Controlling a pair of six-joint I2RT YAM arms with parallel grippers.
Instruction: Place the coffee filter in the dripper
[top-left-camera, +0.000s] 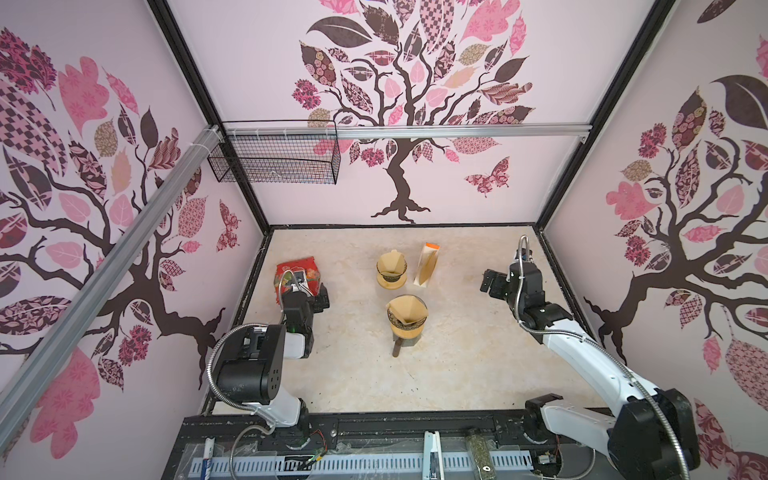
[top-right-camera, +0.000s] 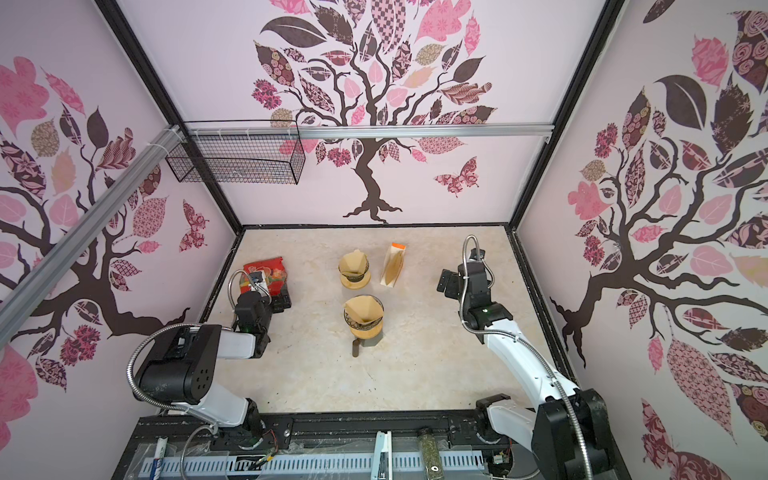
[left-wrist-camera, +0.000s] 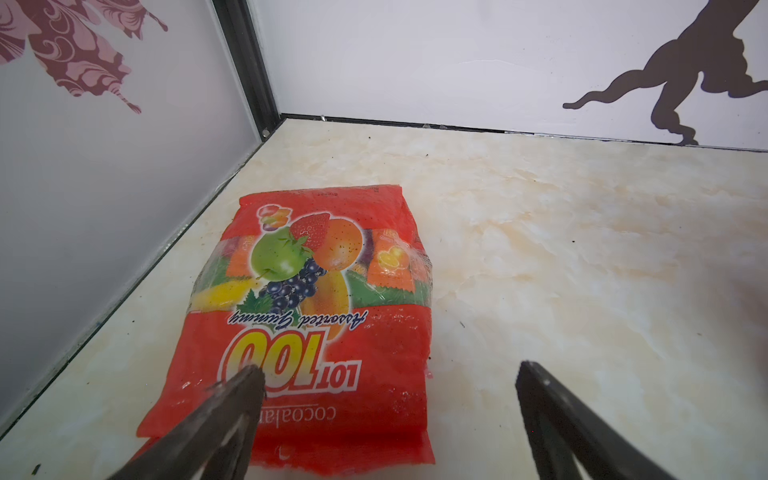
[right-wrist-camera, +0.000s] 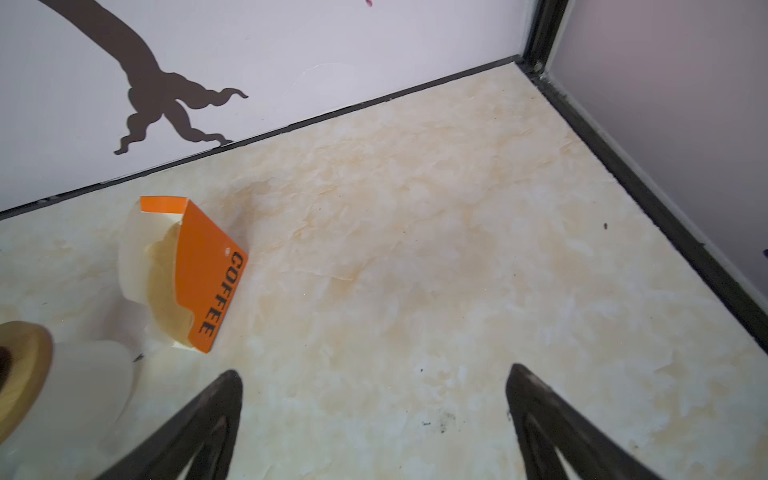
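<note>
Two wood-rimmed drippers stand mid-table in both top views, a far one (top-left-camera: 391, 272) (top-right-camera: 354, 274) and a near one (top-left-camera: 407, 320) (top-right-camera: 365, 320). Each holds a brown paper coffee filter (top-left-camera: 405, 309) (top-left-camera: 390, 262). An orange "COFFEE" box of filters (top-left-camera: 428, 266) (top-right-camera: 392, 266) (right-wrist-camera: 199, 266) stands right of the far dripper. My left gripper (top-left-camera: 322, 301) (top-right-camera: 283, 301) (left-wrist-camera: 388, 372) hangs open and empty over a red gummy bag (left-wrist-camera: 328, 291). My right gripper (top-left-camera: 490, 284) (top-right-camera: 446, 284) (right-wrist-camera: 374, 374) is open and empty over bare table, right of the box.
The red gummy bag (top-left-camera: 297, 270) (top-right-camera: 266, 270) lies by the left wall. The near dripper sits on a see-through server with a dark handle (top-left-camera: 398, 347). A wire basket (top-left-camera: 274, 156) hangs on the back wall rail. A jar (top-left-camera: 478, 451) lies on the front rail.
</note>
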